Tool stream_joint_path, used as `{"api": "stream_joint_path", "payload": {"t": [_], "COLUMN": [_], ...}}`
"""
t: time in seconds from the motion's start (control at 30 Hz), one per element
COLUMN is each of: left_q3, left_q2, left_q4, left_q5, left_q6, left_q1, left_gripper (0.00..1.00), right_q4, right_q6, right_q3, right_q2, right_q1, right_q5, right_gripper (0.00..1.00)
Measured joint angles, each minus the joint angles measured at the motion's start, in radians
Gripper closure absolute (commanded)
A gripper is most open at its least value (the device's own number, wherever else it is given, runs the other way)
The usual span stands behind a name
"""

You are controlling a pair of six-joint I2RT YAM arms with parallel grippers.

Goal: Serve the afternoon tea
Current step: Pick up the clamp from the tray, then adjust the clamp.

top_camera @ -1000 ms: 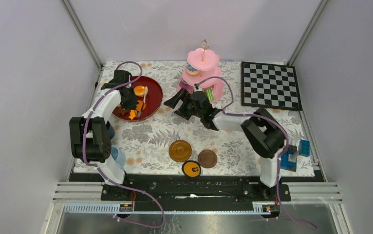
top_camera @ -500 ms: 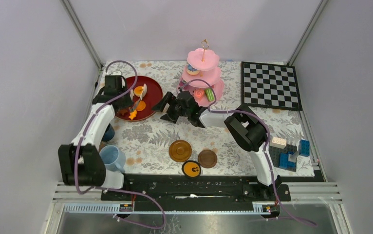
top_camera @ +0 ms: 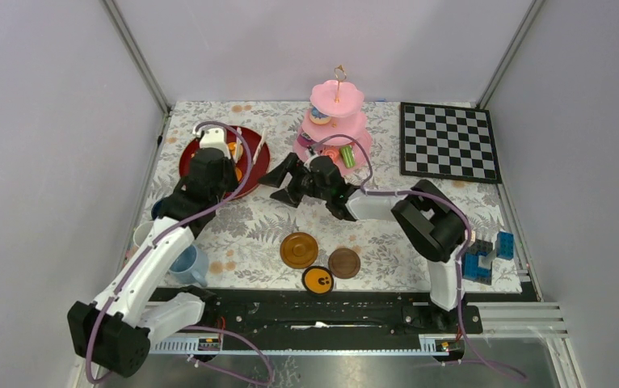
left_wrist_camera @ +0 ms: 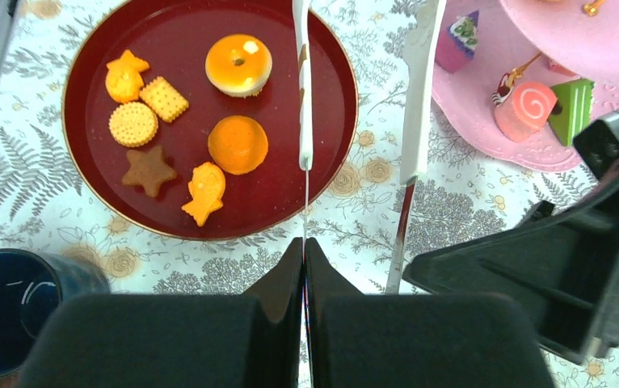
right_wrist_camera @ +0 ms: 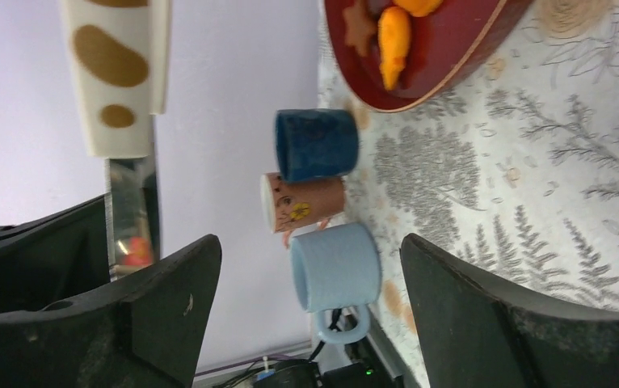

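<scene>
Swinging its elbow down toward 7 o'clock since half a second ago, the white-and-black left arm [top_camera: 149, 263] partly covers the cups; the right arm [top_camera: 427, 226] has barely shifted.

On the leaf-printed tablecloth [top_camera: 242, 222] the black-and-white chessboard [top_camera: 449, 141] lies at 2 o'clock. The pink three-tier scalloped cake stand [top_camera: 337, 97] is at 12 and the dark-red round tray [top_camera: 187, 158] at 10.

The left gripper [left_wrist_camera: 305, 246] hangs over the tray, clenched on the thin metal stem of a white-tipped utensil [left_wrist_camera: 302, 89]. A second white strip [left_wrist_camera: 419, 89] runs beside it; whether they join is hidden. The right gripper [right_wrist_camera: 310, 242], jaws spread and empty, sits between tray and stand, overlapping the lowest tier's front edge from above.

The blue-grey block pile [top_camera: 484, 255] sits at 4 o'clock. At 8 o'clock stand the light-blue mug [right_wrist_camera: 334, 267], brown flower-printed cup [right_wrist_camera: 302, 204] and dark-blue cup [right_wrist_camera: 316, 145], side by side. At 6 lie two brown round saucers [top_camera: 299, 250] and an orange-faced disc [top_camera: 317, 280].

From above, the left gripper hides most of the tray. Both wrist views show the brown star biscuit [left_wrist_camera: 149, 170] among orange pastries [left_wrist_camera: 238, 144]. The cup's flower print shows only from the right wrist.
</scene>
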Motion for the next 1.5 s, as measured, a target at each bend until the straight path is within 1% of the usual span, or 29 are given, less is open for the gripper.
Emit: {"api": "stream_joint_path", "payload": {"t": [0.03,0.13,0.3,0.43,0.63,0.7,1.0,1.07,1.13,1.2,1.27,1.37,1.5], "left_q3": [-0.003,-0.015,-0.053,-0.092,-0.128,-0.129,-0.129,-0.129,-0.129,-0.129,-0.129,-0.129,-0.129], "left_q2": [-0.016,-0.051,-0.085,-0.117,-0.177,-0.181,-0.175,-0.171,-0.164,-0.158,-0.153,-0.151,-0.149], "left_q4": [0.004,0.024,0.055,0.077,0.116,0.125,0.135,0.138,0.138,0.138,0.139,0.140,0.143], "left_q5": [-0.019,-0.063,-0.081,-0.079,-0.103,-0.113,-0.124,-0.124,-0.124,-0.113,-0.108,-0.105,-0.100], "left_q6": [0.004,0.022,0.055,0.085,0.132,0.144,0.174,0.177,0.179,0.179,0.180,0.180,0.180], "left_q1": [-0.019,-0.061,-0.122,-0.155,-0.205,-0.214,-0.232,-0.234,-0.235,-0.240,-0.248,-0.249,-0.249], "left_gripper": [1.00,1.00,1.00,1.00,1.00,1.00,1.00,1.00,1.00,1.00,1.00,1.00,1.00], "right_q4": [0.018,0.064,0.156,0.191,0.198,0.203,0.213,0.213,0.217,0.224,0.232,0.240,0.229], "right_q6": [0.007,0.025,0.065,0.089,0.106,0.116,0.166,0.171,0.175,0.179,0.180,0.180,0.179], "right_q3": [-0.025,-0.072,-0.104,-0.122,-0.124,-0.124,-0.123,-0.123,-0.123,-0.123,-0.126,-0.142,-0.150], "right_q2": [-0.028,-0.092,-0.129,-0.129,-0.133,-0.134,-0.134,-0.134,-0.134,-0.134,-0.134,-0.142,-0.154], "right_q1": [0.000,0.000,0.000,0.000,0.003,0.004,0.004,0.004,0.004,0.004,0.004,0.004,0.003], "right_q5": [0.006,0.026,0.052,0.076,0.093,0.094,0.096,0.099,0.101,0.109,0.122,0.133,0.154], "right_gripper": [0.12,0.18,0.20,0.30,0.41,0.43,0.44,0.42,0.35,0.33,0.34,0.40,0.41]}}
